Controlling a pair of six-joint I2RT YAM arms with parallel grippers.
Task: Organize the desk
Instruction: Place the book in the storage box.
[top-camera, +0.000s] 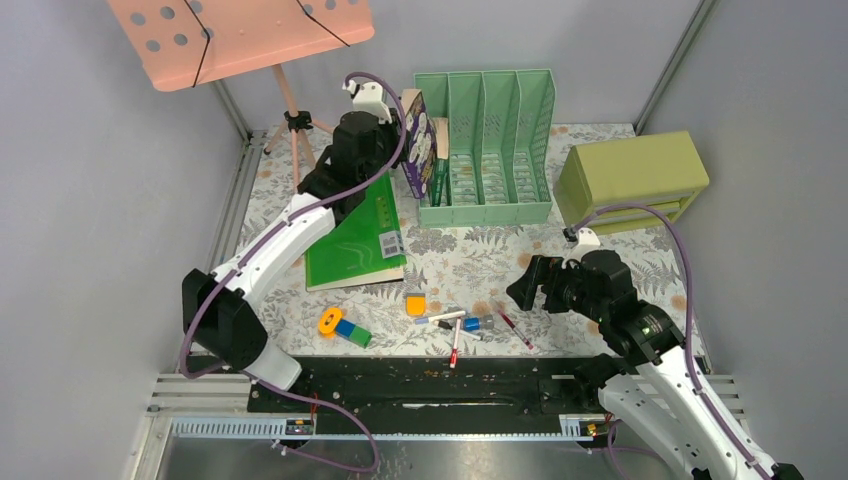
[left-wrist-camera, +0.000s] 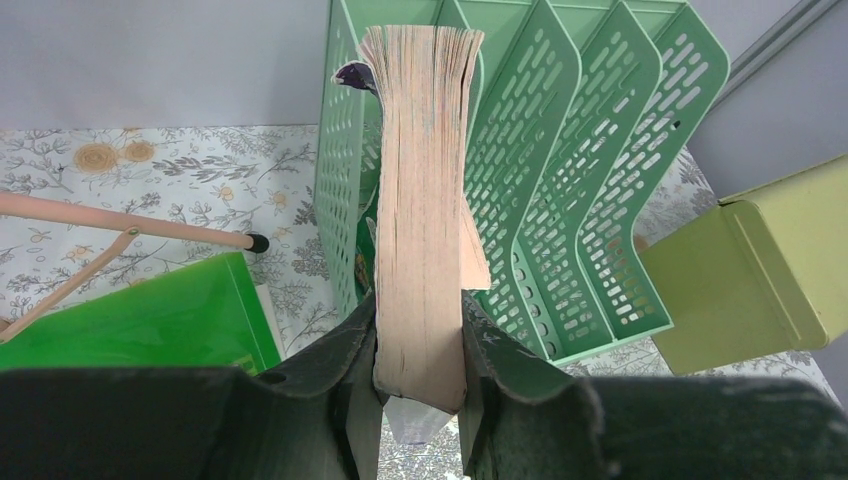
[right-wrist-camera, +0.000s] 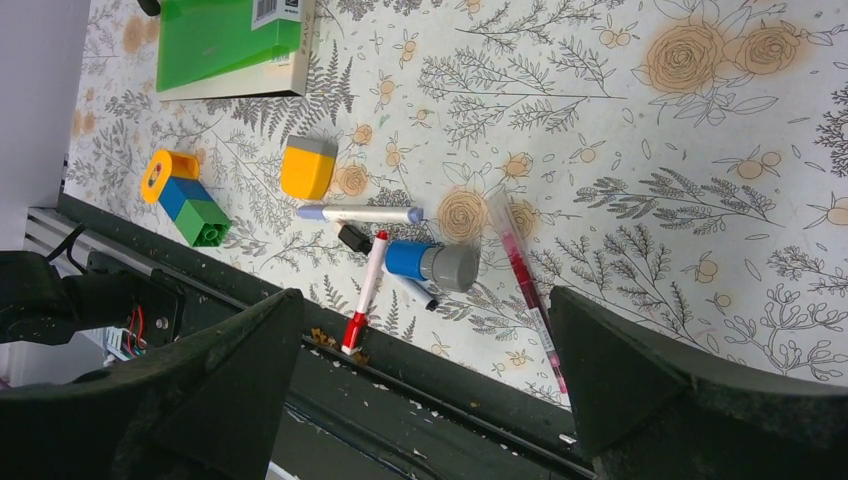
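Counter (top-camera: 470, 262) in fern-and-flower cloth carries everything, with the green file rack (top-camera: 500, 150) standing upright at its far side. The left hand (left-wrist-camera: 420, 335) is clenched on a thick paperback (left-wrist-camera: 420, 180), a finger on each cover and the page edges facing the wrist camera. The book stands on edge at the rack's left end; whether it sits inside the first slot, I cannot tell.

Left of the rack, a green notebook (top-camera: 355, 240) lies flat. The right hand (right-wrist-camera: 425, 305) hangs in front of the rack, released, fingers wide with nothing between them. Below it lies a scatter:
- a red pen (right-wrist-camera: 525, 275)
- a blue-and-grey stub (right-wrist-camera: 435, 263)
- a red-capped white marker (right-wrist-camera: 365, 290)
- a yellow block (right-wrist-camera: 307, 167)
- toy bricks (right-wrist-camera: 185, 195) at the left end of the scatter

Right of the rack sits an olive drawer box (top-camera: 630, 180).
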